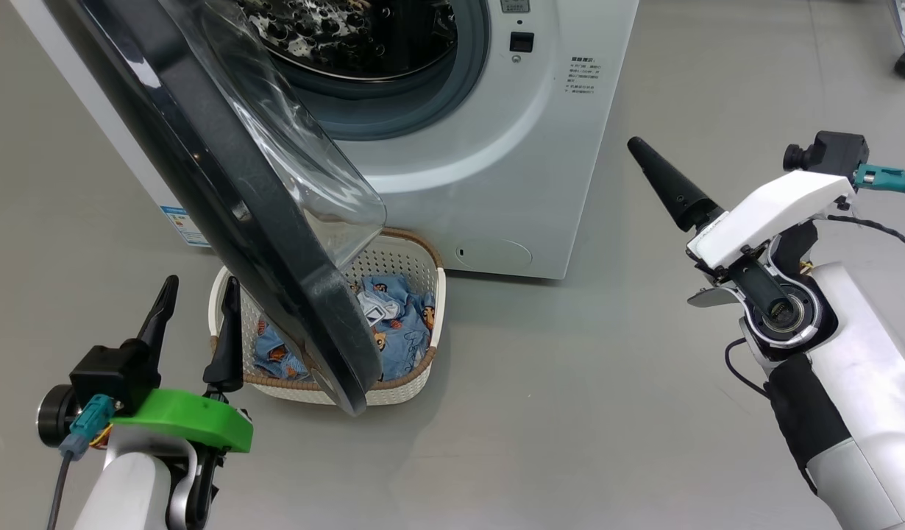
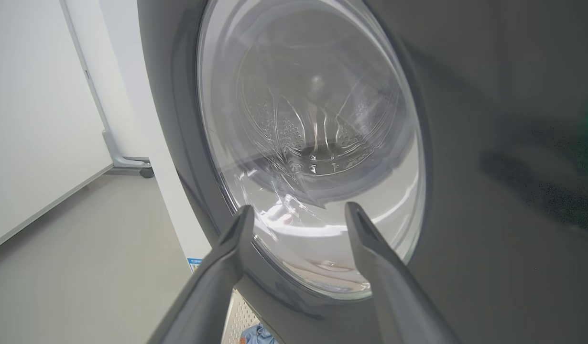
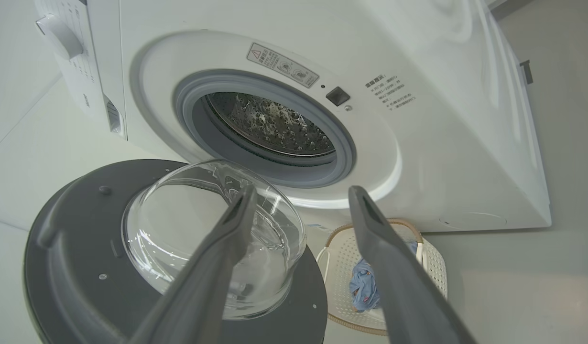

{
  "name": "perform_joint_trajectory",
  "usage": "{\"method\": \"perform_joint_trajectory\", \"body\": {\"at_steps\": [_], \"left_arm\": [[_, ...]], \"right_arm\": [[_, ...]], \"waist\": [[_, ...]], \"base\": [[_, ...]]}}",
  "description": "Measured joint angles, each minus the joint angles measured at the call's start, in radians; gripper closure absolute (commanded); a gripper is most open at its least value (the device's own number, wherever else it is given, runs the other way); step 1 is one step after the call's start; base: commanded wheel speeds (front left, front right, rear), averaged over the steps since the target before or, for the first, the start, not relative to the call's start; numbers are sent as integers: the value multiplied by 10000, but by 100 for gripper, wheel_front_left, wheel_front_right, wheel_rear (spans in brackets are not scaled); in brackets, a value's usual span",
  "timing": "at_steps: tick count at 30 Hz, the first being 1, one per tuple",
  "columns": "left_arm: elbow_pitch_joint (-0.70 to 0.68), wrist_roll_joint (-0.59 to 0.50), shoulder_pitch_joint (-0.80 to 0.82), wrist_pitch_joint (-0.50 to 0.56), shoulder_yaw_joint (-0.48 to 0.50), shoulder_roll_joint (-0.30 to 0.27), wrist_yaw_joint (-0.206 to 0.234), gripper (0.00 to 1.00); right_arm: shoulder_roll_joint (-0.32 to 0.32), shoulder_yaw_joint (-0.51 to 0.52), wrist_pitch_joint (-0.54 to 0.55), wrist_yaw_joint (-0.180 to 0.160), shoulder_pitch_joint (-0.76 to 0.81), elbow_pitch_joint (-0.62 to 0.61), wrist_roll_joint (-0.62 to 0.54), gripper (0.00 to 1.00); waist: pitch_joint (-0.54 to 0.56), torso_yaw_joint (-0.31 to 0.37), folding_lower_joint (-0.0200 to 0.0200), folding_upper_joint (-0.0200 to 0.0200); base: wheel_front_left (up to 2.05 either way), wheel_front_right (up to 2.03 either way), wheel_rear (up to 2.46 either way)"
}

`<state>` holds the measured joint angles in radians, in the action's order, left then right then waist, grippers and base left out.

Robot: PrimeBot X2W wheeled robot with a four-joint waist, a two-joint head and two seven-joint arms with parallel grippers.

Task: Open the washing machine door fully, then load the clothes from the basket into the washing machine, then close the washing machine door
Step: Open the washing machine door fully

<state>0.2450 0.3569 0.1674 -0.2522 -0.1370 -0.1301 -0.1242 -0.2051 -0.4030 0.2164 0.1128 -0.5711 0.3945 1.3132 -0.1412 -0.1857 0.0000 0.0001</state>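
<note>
Grey floor; washing machine with door swung open, overhanging basket at machine's foot; clothes inside basket; left gripper spread, empty, beside basket; right gripper spread, empty.

This looks like a bare lab or test room. A big white front-loading washing machine stands on open smooth grey floor, near a plain white wall panel on a black castor.
</note>
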Motion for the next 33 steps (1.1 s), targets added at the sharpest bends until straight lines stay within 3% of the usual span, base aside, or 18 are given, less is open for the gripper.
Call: {"method": "perform_joint_trajectory", "body": {"at_steps": [4,18,29,33], "left_arm": [[-15,0,-45,0,2,-10,0,0],[-92,-2,-153,0,182,-113,-2,0],[-173,-119,-662,0,713,-132,0,0],[-190,-153,-959,2,880,-134,-2,0]], "right_arm": [[-316,-389,-1143,8,-100,-63,-1471,0],[-982,-1277,-4435,-23,-29,25,-5005,0],[-1327,-1551,-4750,-940,788,245,-6590,0],[-1285,-1064,-4750,-1344,1498,203,-6658,0]], "waist": [[51,116,0,0],[162,334,0,0],[409,881,0,0],[604,1150,0,0]], "base": [[0,0,0],[0,0,0],[0,0,0],[0,0,0]]}}
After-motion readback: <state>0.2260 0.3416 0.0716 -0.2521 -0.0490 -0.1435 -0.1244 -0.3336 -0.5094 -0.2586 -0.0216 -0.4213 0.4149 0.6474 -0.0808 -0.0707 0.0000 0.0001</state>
